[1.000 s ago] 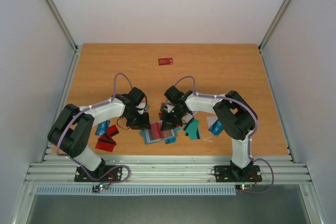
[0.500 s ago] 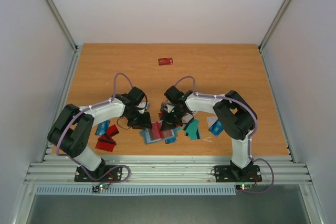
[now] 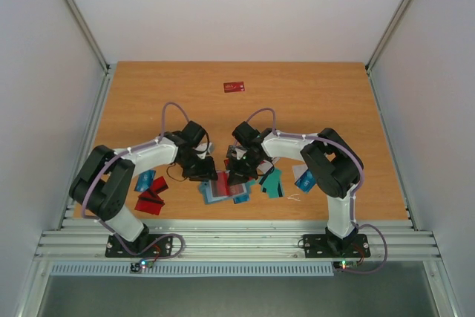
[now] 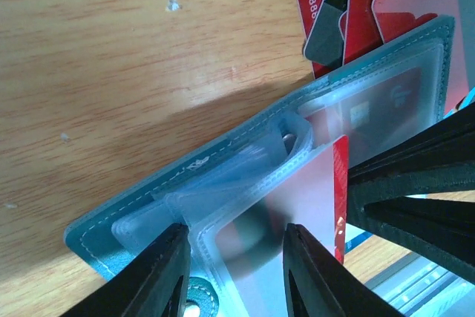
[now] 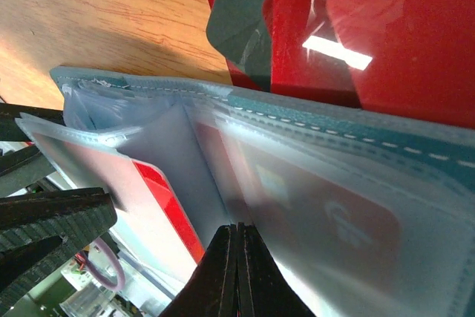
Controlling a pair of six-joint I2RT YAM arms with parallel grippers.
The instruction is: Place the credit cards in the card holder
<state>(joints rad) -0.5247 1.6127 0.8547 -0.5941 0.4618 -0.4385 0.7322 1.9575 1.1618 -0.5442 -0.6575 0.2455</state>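
Teal card holder (image 3: 223, 189) lies open at the table's (image 3: 312, 102) 6 o'clock edge. Over the last second only the left claw (image 4: 236, 272) has edged slightly towards 3 o'clock, so I judge insertion no further along. It stands part-way apart astride a clear pocket leaf (image 4: 252, 206) with a red card (image 4: 340, 183), grip not determinable, while the right claw (image 5: 238, 257) is pressed together, tips in the fold. Overhead, both wrists mask the holder, and frosted plastic hides the card's depth.

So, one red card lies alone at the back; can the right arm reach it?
Probably yes: only bare table separates it from the red card, though its shut claw is at the card holder.
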